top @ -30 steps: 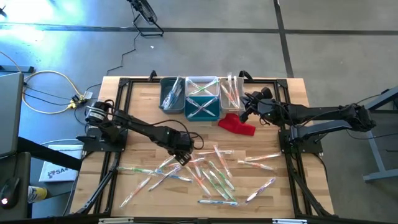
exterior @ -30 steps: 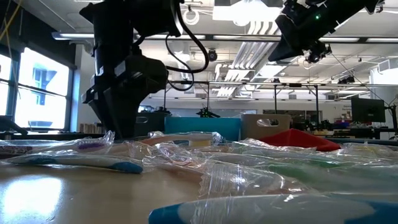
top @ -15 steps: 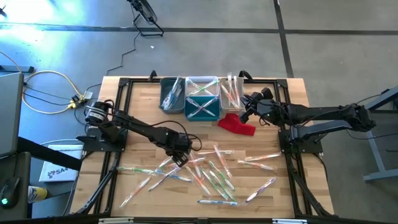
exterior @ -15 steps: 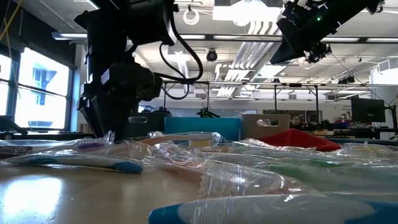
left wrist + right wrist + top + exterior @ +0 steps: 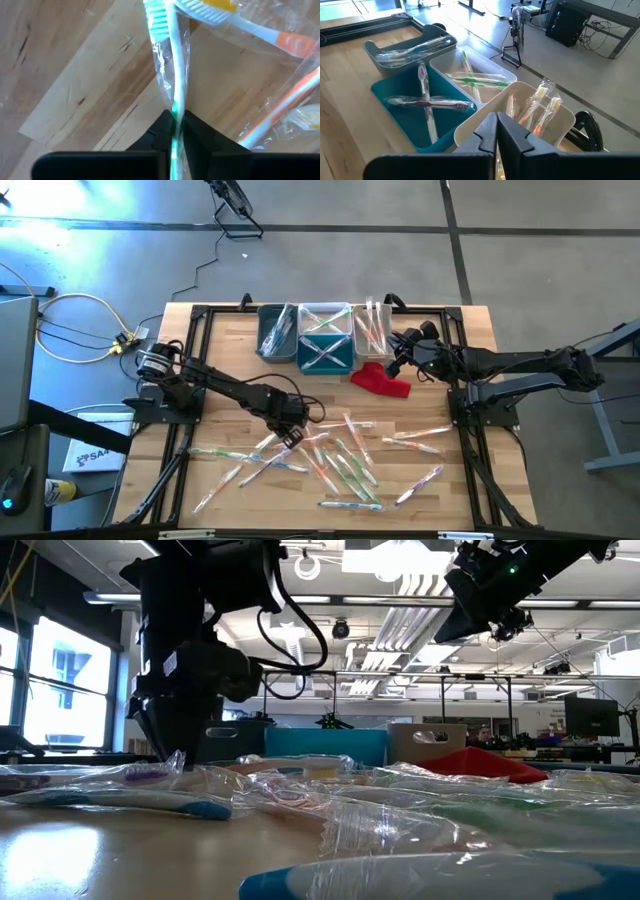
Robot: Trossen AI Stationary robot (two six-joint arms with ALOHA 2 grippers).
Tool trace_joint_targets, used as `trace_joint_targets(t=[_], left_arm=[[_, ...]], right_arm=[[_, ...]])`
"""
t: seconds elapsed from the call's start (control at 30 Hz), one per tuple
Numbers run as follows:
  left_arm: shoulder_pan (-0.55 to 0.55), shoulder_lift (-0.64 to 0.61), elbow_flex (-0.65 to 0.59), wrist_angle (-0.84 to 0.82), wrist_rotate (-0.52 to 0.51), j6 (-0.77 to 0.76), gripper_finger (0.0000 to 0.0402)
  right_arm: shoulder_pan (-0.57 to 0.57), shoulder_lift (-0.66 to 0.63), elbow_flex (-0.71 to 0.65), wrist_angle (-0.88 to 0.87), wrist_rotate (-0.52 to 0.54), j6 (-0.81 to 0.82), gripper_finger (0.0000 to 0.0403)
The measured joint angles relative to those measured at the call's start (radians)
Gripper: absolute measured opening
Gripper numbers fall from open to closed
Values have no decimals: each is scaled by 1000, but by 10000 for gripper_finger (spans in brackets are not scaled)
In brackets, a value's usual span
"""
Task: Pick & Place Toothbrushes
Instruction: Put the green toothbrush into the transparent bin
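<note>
Many wrapped toothbrushes (image 5: pixel 340 460) with green, orange, blue or white handles lie scattered flat on the near half of the wooden table. My left gripper (image 5: pixel 291 434) is down among them, shut on a green-and-white toothbrush (image 5: pixel 172 75) in a clear wrapper. My right gripper (image 5: pixel 392 360) hangs shut and empty above the cream bin (image 5: pixel 535 112) at the far right of the bin row. It shows high up in the low view (image 5: pixel 495 625). My left gripper pinches the green-and-white toothbrush's handle (image 5: pixel 176 107) through its wrapper between the two fingers. The fingers come from above and lie across the handle. The green-bristled head (image 5: pixel 157 17) reaches out beyond the fingertips, low over the wood; whether it rests on the table, I cannot tell.
A grey bin (image 5: pixel 275 330), a teal bin (image 5: pixel 325 355), a clear white bin (image 5: pixel 325 318) and the cream bin (image 5: pixel 372 328) stand at the far edge, each holding toothbrushes. A red cloth (image 5: pixel 382 380) lies beside them. Black frame rails (image 5: pixel 470 430) run along the table's sides.
My left gripper has shifted a little toward the table's left edge, staying low among the toothbrushes.
</note>
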Motion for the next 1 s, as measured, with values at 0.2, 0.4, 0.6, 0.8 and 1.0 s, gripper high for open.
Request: trace_joint_targets(t=[0.2,0.4,0.6,0.8,1.0], left_arm=[[0,0,1,-45,2,30,9],[0,-12,1,-175,2,46,12],[15,-77,29,-279,-45,101,12],[87,-203,35,-239,-109,176,12],[160,-333,35,-70,-117,305,12]], right_arm=[[0,0,0,0,0,0,5],[0,0,0,0,0,0,5],[0,0,0,0,-1,0,5],[0,0,0,12,0,0,5],[0,0,0,69,-62,-1,5]])
